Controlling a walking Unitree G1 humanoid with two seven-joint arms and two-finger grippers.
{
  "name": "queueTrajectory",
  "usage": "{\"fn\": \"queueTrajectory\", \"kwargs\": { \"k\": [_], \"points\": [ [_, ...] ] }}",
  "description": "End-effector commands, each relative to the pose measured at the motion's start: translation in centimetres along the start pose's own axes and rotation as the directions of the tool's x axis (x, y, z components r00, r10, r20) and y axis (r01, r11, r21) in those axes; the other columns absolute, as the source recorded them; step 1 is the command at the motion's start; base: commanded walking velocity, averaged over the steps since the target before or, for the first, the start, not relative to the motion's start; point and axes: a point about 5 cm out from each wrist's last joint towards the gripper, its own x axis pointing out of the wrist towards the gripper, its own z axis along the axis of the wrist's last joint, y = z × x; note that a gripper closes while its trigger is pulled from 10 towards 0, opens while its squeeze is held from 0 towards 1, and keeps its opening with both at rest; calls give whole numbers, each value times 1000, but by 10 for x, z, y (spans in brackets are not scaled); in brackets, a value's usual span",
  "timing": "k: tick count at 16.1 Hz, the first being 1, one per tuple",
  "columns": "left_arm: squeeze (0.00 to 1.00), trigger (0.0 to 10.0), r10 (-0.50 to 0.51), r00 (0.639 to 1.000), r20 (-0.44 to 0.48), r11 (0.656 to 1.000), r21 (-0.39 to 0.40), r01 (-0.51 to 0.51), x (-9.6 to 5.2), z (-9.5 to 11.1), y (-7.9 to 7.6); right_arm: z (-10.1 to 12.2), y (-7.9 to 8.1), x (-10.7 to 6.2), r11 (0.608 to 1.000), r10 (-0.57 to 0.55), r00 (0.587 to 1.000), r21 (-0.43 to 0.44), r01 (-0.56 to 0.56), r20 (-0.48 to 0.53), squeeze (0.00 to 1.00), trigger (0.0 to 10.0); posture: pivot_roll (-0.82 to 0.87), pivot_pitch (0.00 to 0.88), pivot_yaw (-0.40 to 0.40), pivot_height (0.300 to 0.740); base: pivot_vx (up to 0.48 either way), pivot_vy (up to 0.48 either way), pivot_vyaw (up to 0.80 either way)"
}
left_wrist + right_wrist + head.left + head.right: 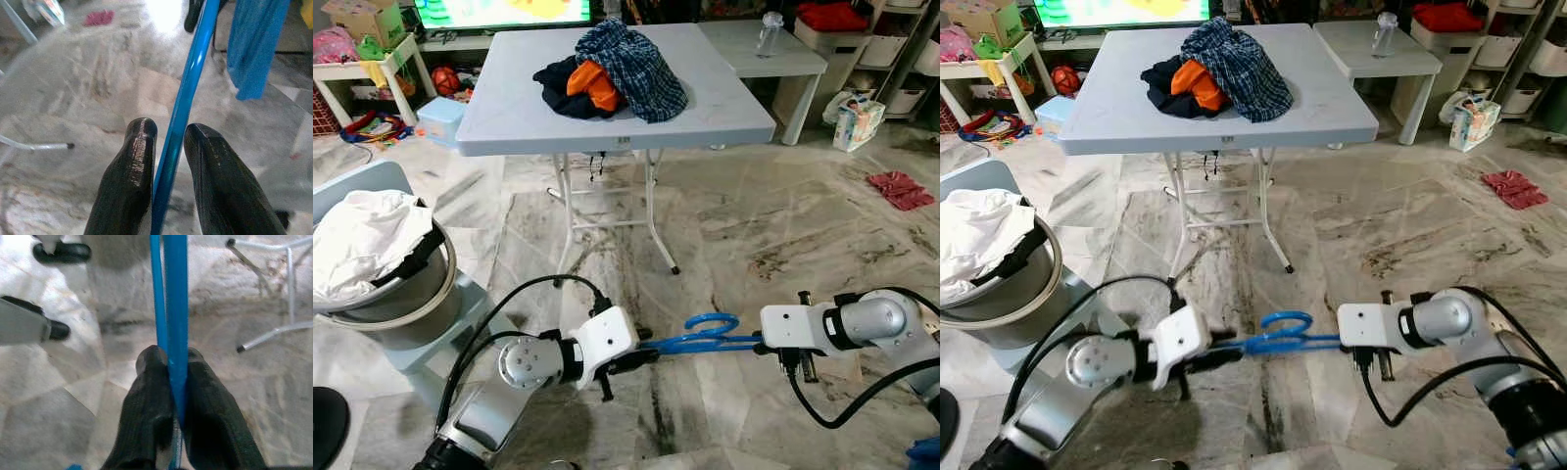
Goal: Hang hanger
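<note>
Far left I'm seeing a basket (pixel 406 304) stuffed with white laundry (pixel 362 240). Low down, my left gripper (pixel 641 359) is sitting around one end of the blue hanger (pixel 705 338); in the left wrist view the fingers (pixel 129 181) are flanking the bar with a sliver of gap, so not fully clamped. The hanger is hovering flat above the marble floor (pixel 754 235), hook up, stretched between both arms. My right gripper (pixel 756 344) is pinching the other end tight. Beyond, a folding table (pixel 509 108) is carrying a clothes pile (pixel 617 69).
</note>
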Motion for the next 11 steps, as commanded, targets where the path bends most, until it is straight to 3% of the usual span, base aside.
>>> {"fn": "queueTrajectory", "kwargs": {
  "k": [1, 2, 4, 7, 8, 9, 10, 11],
  "points": [
    [1000, 10000, 51, 998, 26, 998, 30, -52, -2, 7, 9, -6, -4, -1, 999, -32, 998, -4, 32, -55, 0, 0, 12, 71, -10, 740, 0, 0, 0],
    [1000, 10000, 82, 995, 52, 996, 39, -84, -4, 13, 13, -10, -6, 0, 998, -63, 994, 3, 64, -94, 0, 0, 13, 71, -11, 740, 0, 0, 0],
    [1000, 10000, 140, 984, 106, 988, 42, -146, -6, 20, 20, -25, -4, 2, 994, -81, 970, -86, 62, -230, 0, 0, 15, 72, -12, 740, 0, 0, 0],
    [1000, 10000, 299, 939, 168, 954, -35, -298, -15, 27, 43, -31, -3, 8, 990, -138, 960, -39, 132, -244, 0, 0, 15, 74, -13, 740, 0, 0, 0],
    [1000, 10000, 418, 883, 212, 908, -106, -405, -21, 33, 53, -31, -4, 12, 969, -216, 954, 74, 236, -210, 0, 0, 14, 75, -10, 740, 0, 0, 0],
    [1000, 10000, 469, 856, 220, 883, -153, -444, -24, 34, 55, -30, -4, 14, 947, -259, 947, 141, 287, -190, 0, 0, 13, 75, -9, 740, 0, 0, 0],
    [1000, 10000, 515, 827, 224, 855, -206, -476, -28, 32, 52, -28, -2, 18, 909, -317, 934, 228, 348, -162, 0, 0, 11, 78, -7, 740, 0, 0, 0],
    [1000, 10000, 567, 794, 221, 821, -236, -520, -32, 29, 44, -23, 5, 25, 845, -380, 917, 355, 399, -125, 0, 0, 10, 79, -6, 740, 0, 0, 0]
  ]
}}
